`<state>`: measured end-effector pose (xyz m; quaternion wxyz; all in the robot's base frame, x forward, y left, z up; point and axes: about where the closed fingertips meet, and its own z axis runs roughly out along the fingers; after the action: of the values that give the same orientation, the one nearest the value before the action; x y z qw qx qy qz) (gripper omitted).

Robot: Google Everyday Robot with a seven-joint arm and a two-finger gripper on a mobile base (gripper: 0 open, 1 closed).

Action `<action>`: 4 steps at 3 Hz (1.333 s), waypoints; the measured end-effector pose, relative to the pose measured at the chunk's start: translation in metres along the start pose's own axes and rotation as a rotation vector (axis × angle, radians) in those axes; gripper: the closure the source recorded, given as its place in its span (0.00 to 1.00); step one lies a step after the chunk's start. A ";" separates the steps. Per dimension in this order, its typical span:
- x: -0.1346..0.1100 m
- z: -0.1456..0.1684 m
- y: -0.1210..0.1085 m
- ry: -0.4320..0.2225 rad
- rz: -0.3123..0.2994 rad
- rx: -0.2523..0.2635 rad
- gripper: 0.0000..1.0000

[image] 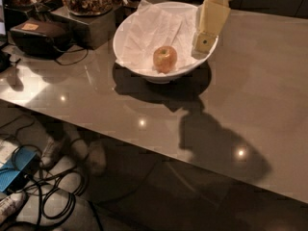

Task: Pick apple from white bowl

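from my seat, the gripper (204,40) hangs over the white bowl (126,32) at its 3 o'clock rim, its cream tip pointing down inside the wall. i cannot tell whether it is open or closed; only one pale slab faces me. the apple (165,59) sits on the crinkled paper (154,25) near the bowl's bottom, toward 6 o'clock of its centre. from the gripper tip it lies at about 8 o'clock, near but apart, and lower. it is round, so no long axis matters; its dimple looks upward. there is only one arm, so i judge the next move is a short slide toward 8 o'clock, then down. a tan label (30,27) sits on the black box (41,35) at 9 o'clock, unreadable; i see no other writing.
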<state>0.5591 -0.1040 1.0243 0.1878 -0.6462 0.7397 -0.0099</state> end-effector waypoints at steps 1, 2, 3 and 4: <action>-0.012 -0.004 -0.010 -0.031 -0.008 0.034 0.00; -0.020 0.008 -0.022 -0.070 0.028 0.021 0.00; -0.035 0.032 -0.040 -0.093 0.067 -0.021 0.00; -0.044 0.057 -0.059 -0.095 0.100 -0.054 0.09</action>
<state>0.6358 -0.0583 0.9985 0.2054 -0.6130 0.7612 0.0501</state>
